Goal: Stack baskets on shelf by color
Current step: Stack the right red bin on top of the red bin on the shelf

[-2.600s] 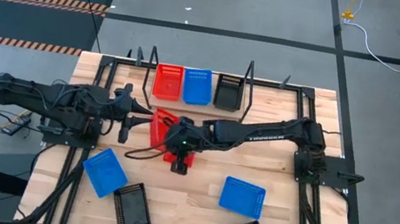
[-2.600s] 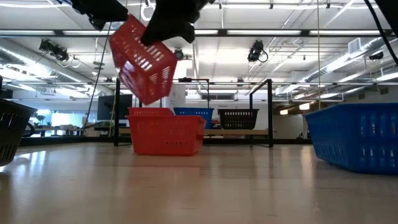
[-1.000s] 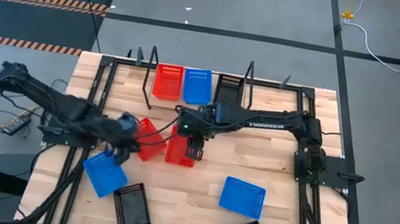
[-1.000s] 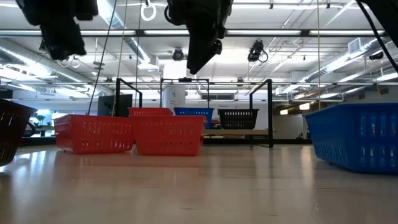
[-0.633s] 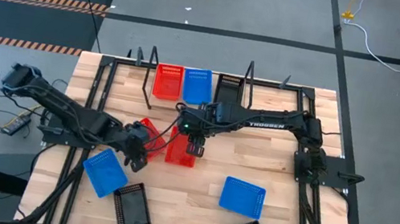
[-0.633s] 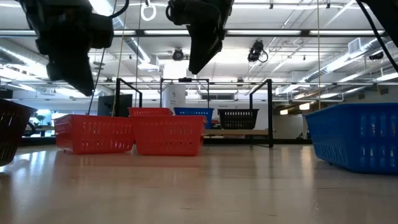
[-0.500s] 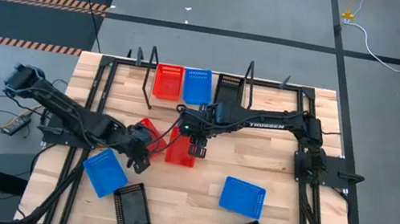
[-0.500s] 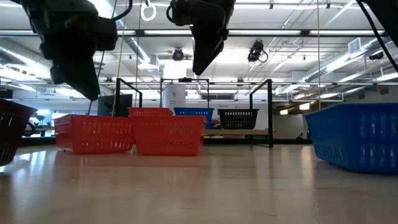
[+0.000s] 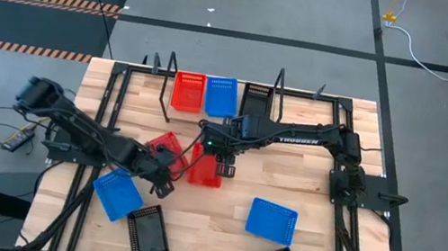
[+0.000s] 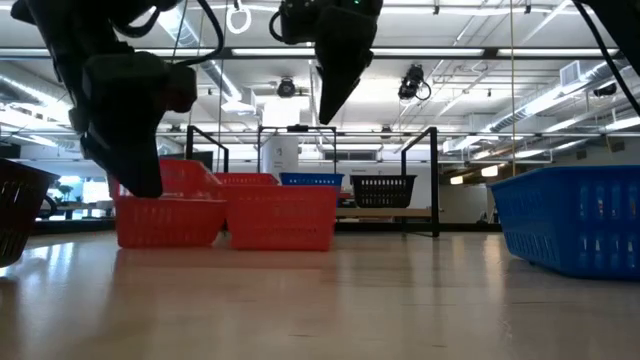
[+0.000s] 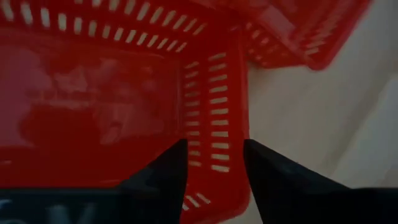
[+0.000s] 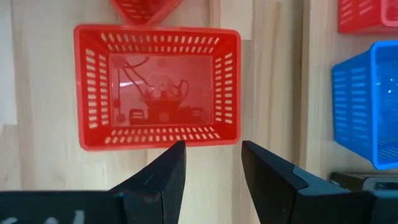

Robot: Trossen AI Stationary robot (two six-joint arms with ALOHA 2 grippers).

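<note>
- The left gripper [image 9: 162, 176], left of centre in the high view, straddles 1 wall of a tilted red basket [image 9: 163, 148]; its fingers stand part open, not clamped.
- The right gripper [image 9: 225, 159], fingers spread and empty, hovers above the second red basket [image 9: 201, 168] at centre.
- To do this well, I'd close squarely on a wall and lift level.
- The baskets have slotted walls; the shelf [image 9: 253, 86] at top centre holds 1 red, 1 blue, 1 black.

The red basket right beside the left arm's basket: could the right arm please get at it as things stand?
Probably yes. The right tool hovers open just off that red basket, whose rim is uncovered; the left tool works at the neighbouring basket's far side.
</note>
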